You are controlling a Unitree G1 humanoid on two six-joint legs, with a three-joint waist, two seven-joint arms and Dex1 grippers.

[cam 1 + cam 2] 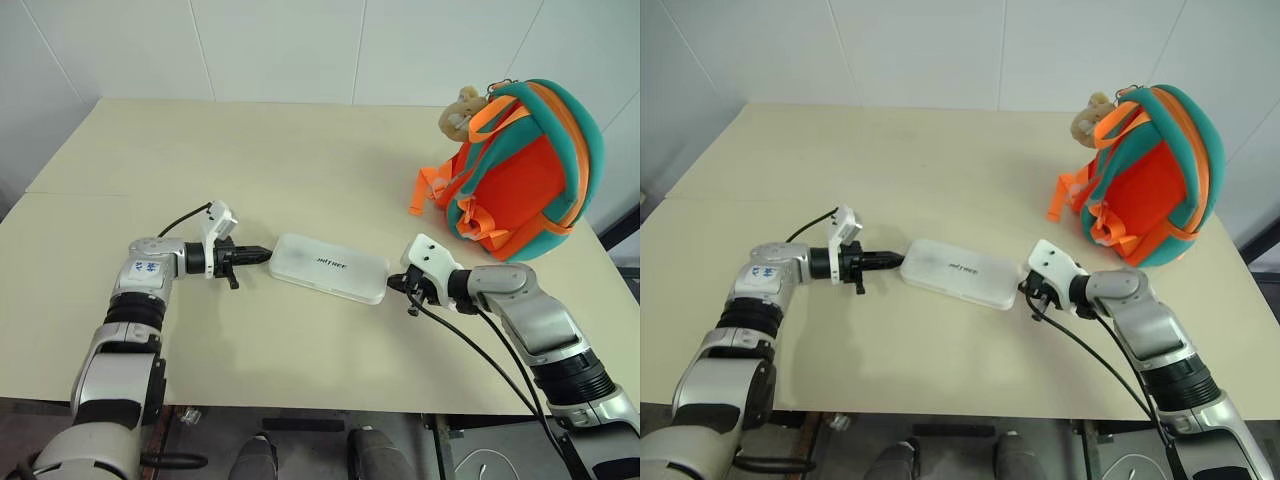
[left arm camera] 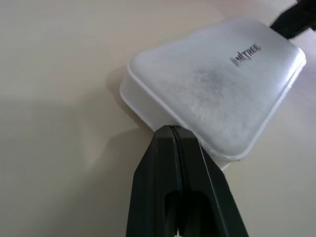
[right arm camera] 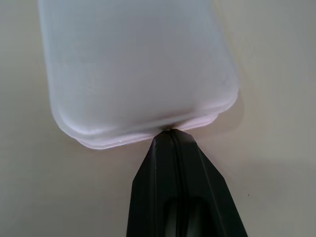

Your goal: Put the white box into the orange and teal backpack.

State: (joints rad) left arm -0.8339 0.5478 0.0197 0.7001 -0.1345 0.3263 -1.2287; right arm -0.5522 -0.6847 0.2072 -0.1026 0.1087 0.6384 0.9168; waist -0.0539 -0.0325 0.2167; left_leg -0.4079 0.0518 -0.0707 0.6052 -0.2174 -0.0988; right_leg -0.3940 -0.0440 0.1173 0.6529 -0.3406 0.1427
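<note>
Squeezing the white box [image 1: 329, 267] end to end on the worktop [image 1: 300, 170]: left hand [image 1: 262, 255] and right hand [image 1: 391, 283], both pressed together (pushing, not pinching), backpack [image 1: 520, 170] standing well apart.

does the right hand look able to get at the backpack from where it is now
Probably yes. The right hand, shut, sits against the near end of the white box, and the bare table between it and the backpack holds nothing in the way.
</note>
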